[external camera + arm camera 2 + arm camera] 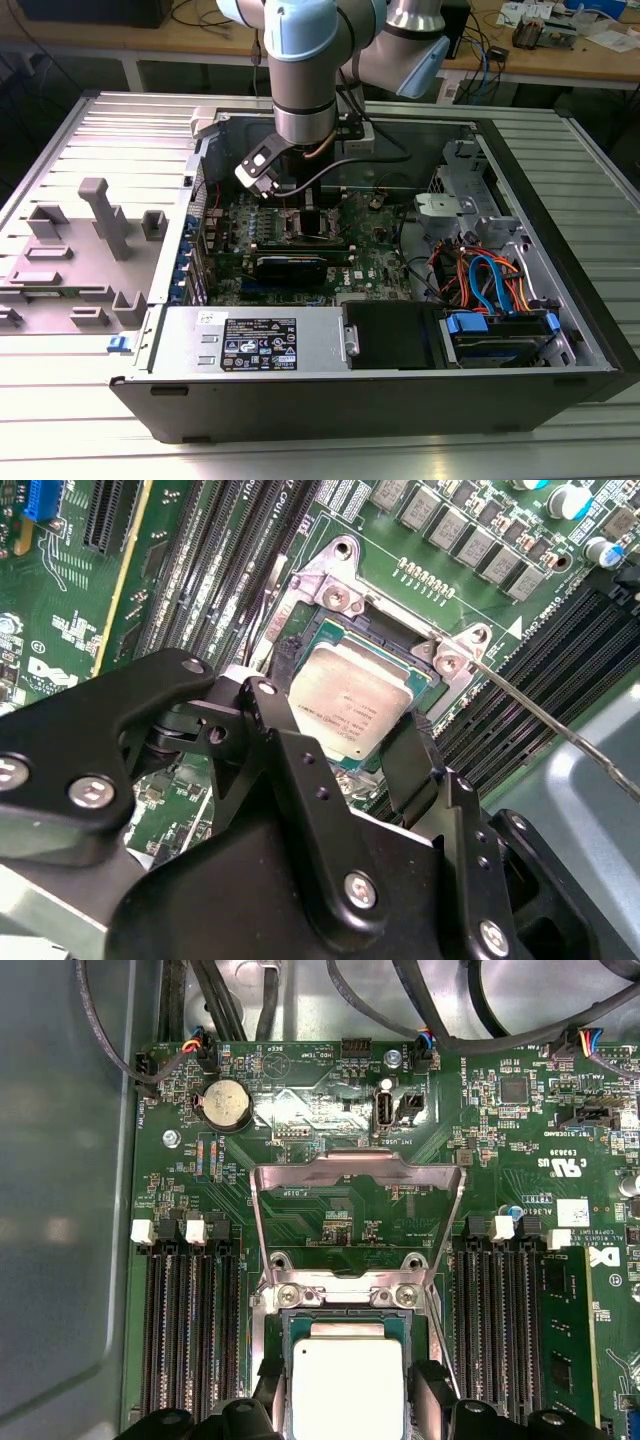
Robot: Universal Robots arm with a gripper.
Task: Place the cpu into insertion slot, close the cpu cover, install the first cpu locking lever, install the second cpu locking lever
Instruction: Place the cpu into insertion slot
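Black gripper [335,720] linkage crowds my second wrist view, poised directly over the cpu [350,695], which lies flat in the insertion slot [335,598], edges square to it; I cannot tell whether it is gripped or free. The cpu cover [357,1168] stands raised beyond.

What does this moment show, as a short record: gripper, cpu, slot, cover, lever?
setting: open computer case, motherboard exposed
gripper: low over the socket, right at the chip
cpu: silver top up, within the insertion slot rim; full seating cannot be told
cpu cover: open, tipped back away from the chip
locking lever: one wire lever stands out from the slot's corner, not latched
task state: cpu at the slot; cover not yet closed
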